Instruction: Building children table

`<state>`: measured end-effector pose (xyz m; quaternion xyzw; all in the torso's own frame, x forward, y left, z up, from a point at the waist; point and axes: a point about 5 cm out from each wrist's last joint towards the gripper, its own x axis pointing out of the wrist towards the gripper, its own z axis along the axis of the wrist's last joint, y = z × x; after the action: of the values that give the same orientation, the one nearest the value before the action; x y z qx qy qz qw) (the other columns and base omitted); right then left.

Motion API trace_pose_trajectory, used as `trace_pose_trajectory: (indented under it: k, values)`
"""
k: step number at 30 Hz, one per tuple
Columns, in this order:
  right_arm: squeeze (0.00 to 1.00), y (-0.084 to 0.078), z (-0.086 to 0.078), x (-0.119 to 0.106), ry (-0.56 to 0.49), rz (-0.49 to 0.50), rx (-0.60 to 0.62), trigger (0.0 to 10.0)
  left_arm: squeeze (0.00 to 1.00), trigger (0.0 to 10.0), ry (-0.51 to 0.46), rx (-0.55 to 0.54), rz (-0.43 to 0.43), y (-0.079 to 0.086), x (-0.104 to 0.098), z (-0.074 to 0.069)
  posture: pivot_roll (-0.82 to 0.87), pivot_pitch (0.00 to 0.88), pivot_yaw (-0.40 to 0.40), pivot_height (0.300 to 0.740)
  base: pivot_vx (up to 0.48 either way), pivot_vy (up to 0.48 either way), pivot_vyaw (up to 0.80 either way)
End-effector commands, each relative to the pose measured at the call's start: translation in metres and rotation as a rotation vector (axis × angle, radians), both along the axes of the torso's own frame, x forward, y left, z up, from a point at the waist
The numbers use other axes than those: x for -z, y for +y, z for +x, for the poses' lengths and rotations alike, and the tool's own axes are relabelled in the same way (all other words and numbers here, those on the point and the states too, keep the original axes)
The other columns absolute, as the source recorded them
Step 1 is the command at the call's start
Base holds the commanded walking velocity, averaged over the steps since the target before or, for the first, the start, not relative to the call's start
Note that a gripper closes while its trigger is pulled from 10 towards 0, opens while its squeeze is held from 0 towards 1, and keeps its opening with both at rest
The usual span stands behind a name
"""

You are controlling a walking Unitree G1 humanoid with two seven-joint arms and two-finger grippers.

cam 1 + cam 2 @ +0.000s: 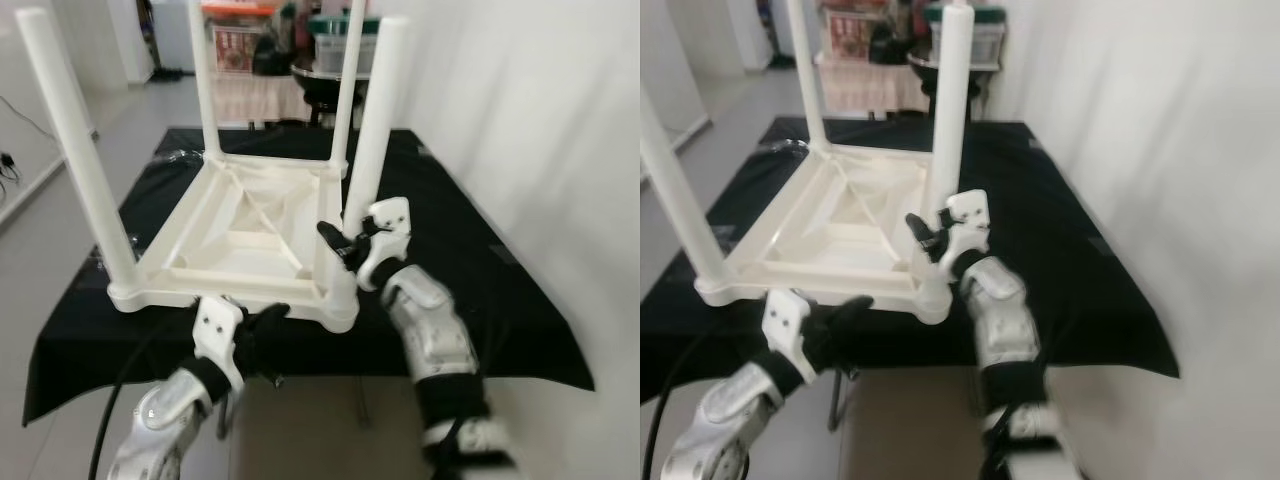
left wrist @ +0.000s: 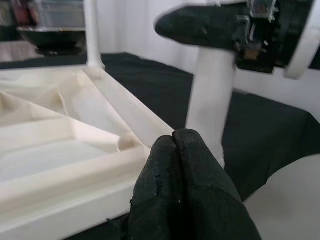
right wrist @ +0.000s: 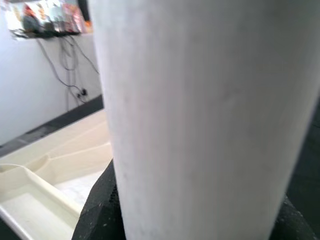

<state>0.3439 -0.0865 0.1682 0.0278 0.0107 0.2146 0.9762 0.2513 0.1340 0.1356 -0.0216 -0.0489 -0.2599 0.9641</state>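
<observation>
White plastic table upturned, legs up, right gripper seemingly clasping one leg

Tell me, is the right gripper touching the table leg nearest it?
Touching. In the right wrist view, the white table leg sits between the right gripper's black fingers, pressed against them.

The table is laid upside down on the cloth, its four legs pointing up. The right gripper is closed around the near right leg close to its base. The left gripper is held shut at the table's near edge, left of that leg.
</observation>
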Motion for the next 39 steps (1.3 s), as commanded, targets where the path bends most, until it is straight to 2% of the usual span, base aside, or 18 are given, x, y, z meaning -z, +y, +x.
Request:
trace_pose_trajectory:
  k: [1, 6, 7, 8, 9, 10, 11, 14, 15, 16, 17, 18, 19, 23, 31, 32, 33, 39]
  values:
    - [0.00, 0.001, -0.010, 0.036, 0.149, -0.013, 0.021, 0.0, 0.00, 10.0, 0.009, 0.004, 0.001, 0.001, 0.001, 0.000, -0.02, 0.000, -0.034, 0.740, 0.000, 0.000, 0.00]
    - [0.00, 0.007, 0.010, 0.031, 0.118, -0.059, -0.020, 0.0, 0.00, 10.0, 0.009, 0.008, 0.002, 0.000, 0.001, 0.001, 0.00, 0.000, -0.055, 0.740, 0.000, 0.000, 0.00]
    - [0.00, 0.008, 0.010, 0.031, 0.120, -0.065, -0.019, 1.1, 0.00, 10.0, 0.007, 0.001, -0.001, 0.000, 0.001, 0.001, 0.00, 0.000, -0.056, 0.740, 0.000, 0.000, 0.00]
    - [0.00, 0.008, 0.010, 0.031, 0.120, -0.065, -0.019, 1.1, 0.00, 10.0, 0.007, 0.001, -0.001, 0.000, 0.001, 0.001, 0.00, 0.000, -0.056, 0.740, 0.000, 0.000, 0.00]
    - [0.14, 0.012, 0.010, 0.025, 0.109, -0.065, -0.055, 10.0, 0.00, 10.0, 0.005, -0.011, -0.003, 0.001, 0.001, 0.001, 0.00, 0.000, -0.056, 0.740, 0.000, 0.000, 0.00]
    - [1.00, 0.016, 0.010, 0.018, 0.097, -0.052, -0.102, 10.0, 0.00, 10.0, 0.003, -0.019, -0.005, 0.001, 0.001, 0.001, 0.00, 0.000, -0.056, 0.740, 0.000, 0.000, 0.00]
    - [1.00, 0.020, 0.009, 0.004, 0.080, -0.001, -0.180, 10.0, 0.00, 10.0, 0.004, -0.020, -0.006, 0.000, 0.001, 0.001, 0.01, 0.000, -0.061, 0.740, 0.000, 0.000, 0.00]
    - [1.00, 0.017, 0.016, -0.005, 0.044, 0.022, -0.216, 10.0, 0.00, 10.0, 0.005, -0.012, -0.004, 0.000, 0.001, 0.002, 0.01, 0.000, -0.061, 0.740, 0.000, 0.000, 0.00]
    - [0.81, 0.015, 0.021, -0.013, 0.005, 0.022, -0.298, 10.0, 0.00, 10.0, 0.007, -0.009, -0.004, -0.001, 0.001, 0.002, 0.01, 0.000, -0.059, 0.740, 0.000, 0.000, 0.00]
    - [0.81, 0.012, 0.026, -0.022, -0.038, 0.017, -0.397, 10.0, 0.00, 10.0, 0.008, -0.007, -0.003, -0.001, 0.002, 0.003, 0.01, 0.000, -0.059, 0.740, 0.000, 0.000, 0.00]
    - [0.81, 0.012, 0.026, -0.022, -0.038, 0.017, -0.397, 10.0, 0.00, 10.0, 0.008, -0.007, -0.003, -0.001, 0.002, 0.003, 0.01, 0.000, -0.059, 0.740, 0.000, 0.000, 0.00]
    - [0.00, 0.011, 0.028, -0.027, -0.047, 0.011, -0.507, 10.0, 0.00, 10.0, 0.009, -0.006, -0.003, -0.001, 0.002, 0.003, 0.01, 0.000, -0.058, 0.740, 0.000, 0.000, 0.00]
    - [0.00, 0.011, 0.028, -0.027, -0.047, 0.011, -0.507, 10.0, 0.00, 10.0, 0.009, -0.006, -0.003, -0.001, 0.002, 0.003, 0.01, 0.000, -0.058, 0.740, 0.000, 0.000, 0.00]
    - [0.00, 0.008, 0.029, -0.031, -0.009, -0.069, -0.789, 10.0, 0.00, 10.0, 0.013, -0.003, -0.001, -0.002, 0.003, 0.004, 0.03, 0.000, -0.060, 0.740, 0.000, 0.000, 0.00]
    - [0.00, 0.012, 0.031, -0.037, 0.030, -0.070, -0.895, 10.0, 0.00, 10.0, 0.017, -0.006, 0.004, -0.001, 0.005, 0.002, 0.04, 0.000, -0.055, 0.740, 0.000, 0.000, 0.00]
    - [0.00, 0.012, 0.033, -0.036, 0.037, -0.069, -0.884, 0.8, 0.00, 10.0, 0.019, -0.005, 0.004, -0.001, 0.005, 0.002, 0.04, 0.000, -0.054, 0.740, 0.000, 0.000, 0.00]
    - [0.00, 0.011, 0.034, -0.035, 0.044, -0.072, -0.869, 0.0, 0.00, 10.0, 0.021, -0.004, 0.004, -0.002, 0.005, 0.002, 0.04, 0.000, -0.054, 0.740, 0.000, 0.000, 0.00]
    - [0.00, -0.003, 0.038, -0.029, 0.029, -0.071, -0.782, 0.0, 0.00, 10.0, 0.024, 0.000, 0.002, -0.002, 0.006, 0.000, 0.04, 0.000, -0.054, 0.740, 0.000, 0.000, 0.00]
